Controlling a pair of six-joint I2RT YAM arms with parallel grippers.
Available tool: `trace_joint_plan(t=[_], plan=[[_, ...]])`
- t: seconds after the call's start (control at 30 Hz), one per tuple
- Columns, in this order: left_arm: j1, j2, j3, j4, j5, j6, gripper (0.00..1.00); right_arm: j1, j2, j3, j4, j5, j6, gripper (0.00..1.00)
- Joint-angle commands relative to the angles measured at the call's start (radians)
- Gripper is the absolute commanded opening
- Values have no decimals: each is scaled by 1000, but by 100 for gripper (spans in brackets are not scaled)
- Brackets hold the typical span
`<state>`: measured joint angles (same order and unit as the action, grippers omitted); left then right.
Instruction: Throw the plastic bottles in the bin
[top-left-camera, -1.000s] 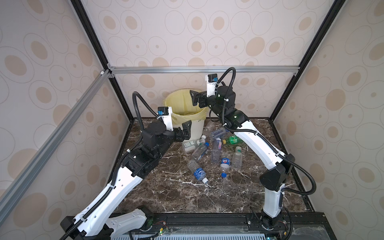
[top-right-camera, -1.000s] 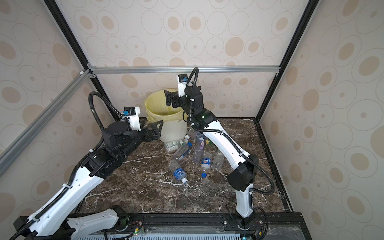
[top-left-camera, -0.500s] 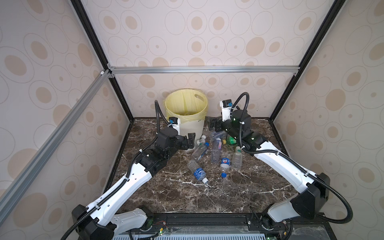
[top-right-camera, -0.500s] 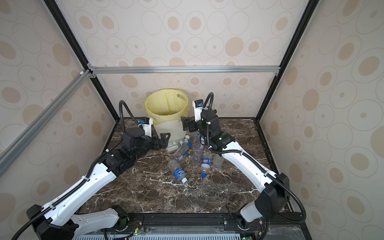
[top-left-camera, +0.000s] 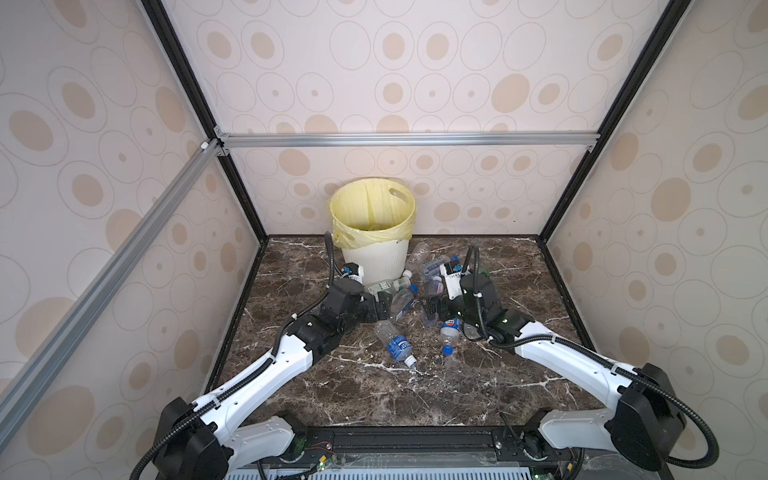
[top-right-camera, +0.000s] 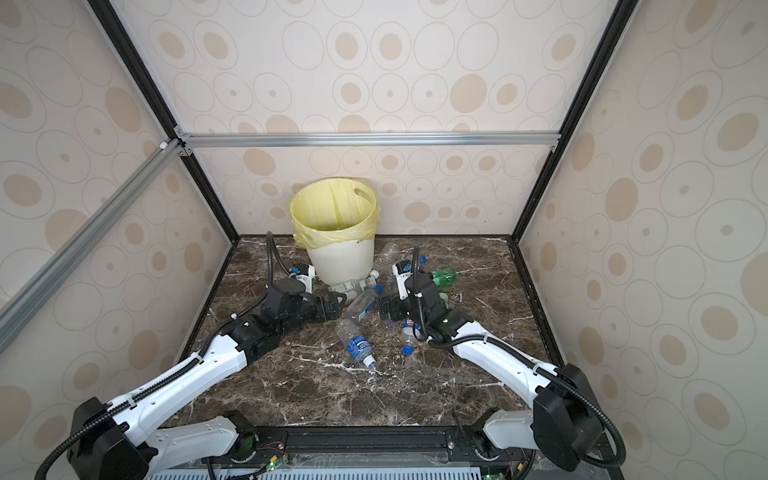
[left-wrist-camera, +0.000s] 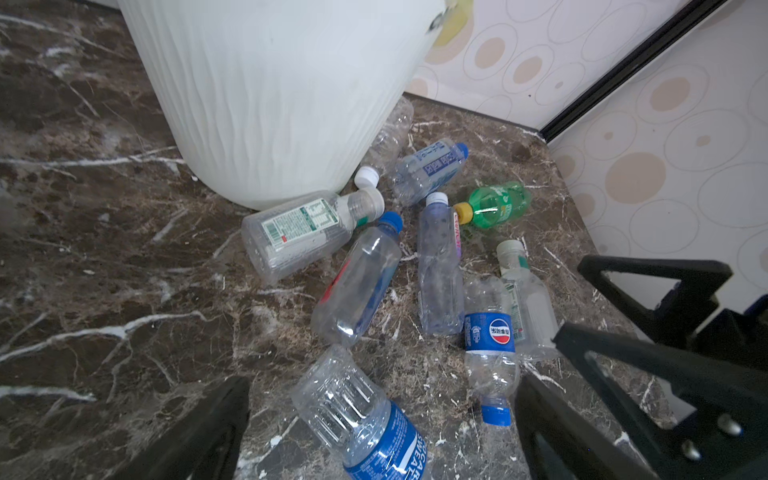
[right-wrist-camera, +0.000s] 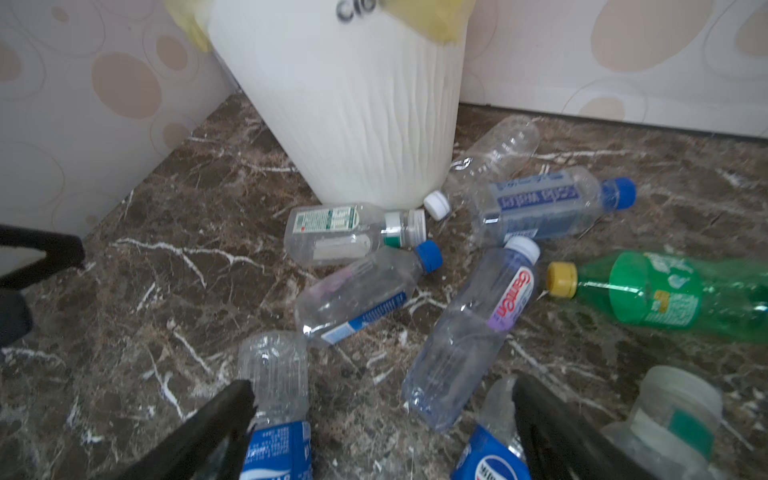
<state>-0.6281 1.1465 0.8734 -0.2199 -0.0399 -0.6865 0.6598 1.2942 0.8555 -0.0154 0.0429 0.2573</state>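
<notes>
The bin (top-left-camera: 372, 249) (top-right-camera: 340, 257), cream-white with a yellow bag over its rim, stands at the back of the marble floor. Several plastic bottles lie in front of it and to its right, among them a blue-labelled one (top-left-camera: 397, 345) (left-wrist-camera: 365, 415), a Pepsi one (left-wrist-camera: 490, 345) and a green one (top-right-camera: 444, 276) (right-wrist-camera: 665, 291). My left gripper (top-left-camera: 384, 307) (left-wrist-camera: 382, 415) hangs open and low at the heap's left edge. My right gripper (top-left-camera: 432, 309) (right-wrist-camera: 384, 399) is open too, low over the heap's right side. Neither holds anything. The two grippers face each other across a clear blue-capped bottle (top-left-camera: 401, 301).
The bin's ribbed wall (left-wrist-camera: 270, 104) (right-wrist-camera: 353, 124) fills the far side of both wrist views. Patterned walls close the floor at the back and sides. The Pepsi bottle's blue cap (top-left-camera: 446, 351) is at the front of the heap. Bare marble (top-left-camera: 415, 395) stretches toward the front rail.
Both arms have come down from the height of the bin's rim to just above the floor beside the bottles. The right gripper left the bin's mouth. Both stayed open.
</notes>
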Motion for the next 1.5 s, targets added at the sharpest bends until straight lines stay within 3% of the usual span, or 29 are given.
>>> trace_joint_plan(t=[0.0,0.4,0.73,1.03,1.47], plan=[[9,-23,-29,47,21,-58,99,58,-15,-48,27,-44,13,100],[57,-62,-180,162,128,-180,99,220,94,-155,119,-66,88,100],[95,-89,-201,163,172,-201,99,254,278,-144,211,-69,146,98],[130,-104,-246,193,228,-235,99,260,377,-107,230,-86,156,87],[199,-136,-292,210,284,-261,99,262,430,-49,231,-118,159,59]])
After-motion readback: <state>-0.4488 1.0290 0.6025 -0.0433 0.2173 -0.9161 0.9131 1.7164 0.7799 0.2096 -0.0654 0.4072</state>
